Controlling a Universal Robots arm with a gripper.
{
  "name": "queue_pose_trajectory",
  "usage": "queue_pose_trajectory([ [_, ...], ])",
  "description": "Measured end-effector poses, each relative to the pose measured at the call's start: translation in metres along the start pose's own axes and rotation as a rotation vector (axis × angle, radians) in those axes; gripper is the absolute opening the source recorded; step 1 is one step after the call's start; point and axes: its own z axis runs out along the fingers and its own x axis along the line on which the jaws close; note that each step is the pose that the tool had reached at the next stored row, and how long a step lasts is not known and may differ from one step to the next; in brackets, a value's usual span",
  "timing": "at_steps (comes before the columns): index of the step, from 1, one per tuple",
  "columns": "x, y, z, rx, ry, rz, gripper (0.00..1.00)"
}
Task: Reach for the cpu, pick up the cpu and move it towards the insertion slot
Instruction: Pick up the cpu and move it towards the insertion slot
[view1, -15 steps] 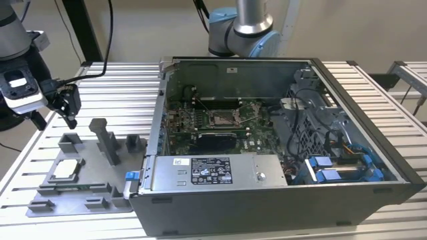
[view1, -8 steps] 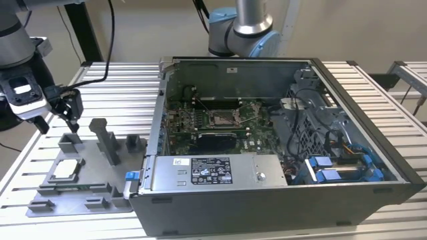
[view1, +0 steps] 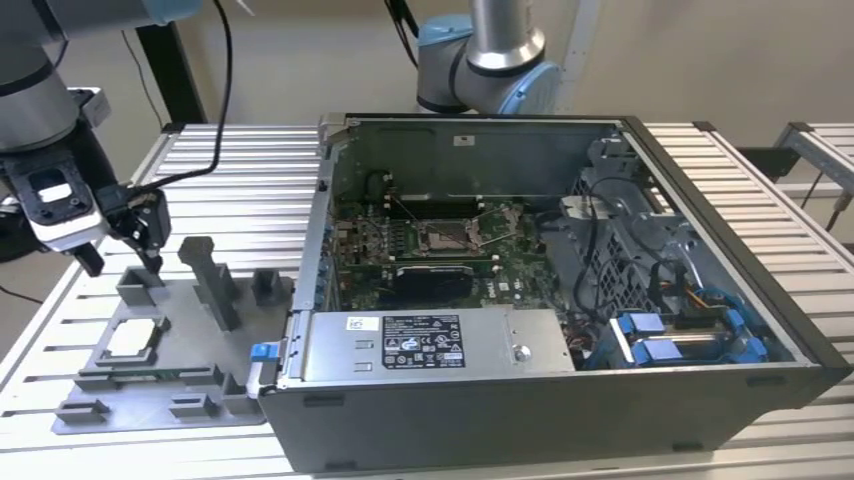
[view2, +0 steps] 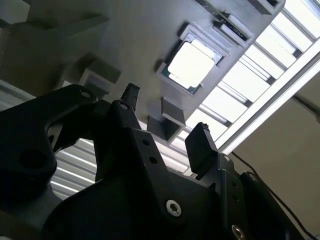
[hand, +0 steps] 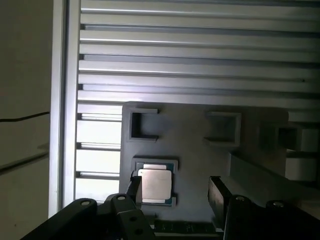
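At the exterior view's left, the black two-fingered gripper (view1: 120, 262) of the grey robot arm hung above the flat grey plastic fixture tray (view1: 160, 405), its fingers spread wide with nothing between them. The small square cpu (view1: 130, 340), pale silvery on its face, lay flat in a shallow square pocket of that tray, in the lower left of the exterior frame, lower in the picture than the fingertips and apart from them. In both wrist views the gripper (view2: 165, 112) (hand: 175, 187) showed the same wide, empty gap. In the first wrist view one finger (hand: 134, 186) overlapped the edge of the cpu (hand: 154, 186) as seen from the camera, though contact could not be told, and the other finger stood well to the far side over bare tray (hand: 190, 145). In the second wrist view the cpu (view2: 192, 64) sat bright in its pocket beyond the fingertips, with raised grey blocks of the tray (view2: 125, 50) around it. The tray rested on a slatted aluminium table (view1: 240, 160). Beside it, filling the centre and right of the exterior frame, stood the open dark grey computer case (view1: 561, 400); on its green circuit board, near the frame's centre, sat the insertion slot (view1: 445, 237), a square silver-framed socket with a dark middle, well apart from the cpu and the gripper
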Motion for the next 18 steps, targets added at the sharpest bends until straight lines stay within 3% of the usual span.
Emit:
queue_pose_trajectory([
  [7, 0.0012, -0.0029, 0.0084, 0.0, 0.0, 0.0, 1.0],
  [18, 0.0084, -0.0061, 0.0215, 0.0, 0.0, 0.0, 1.0],
])
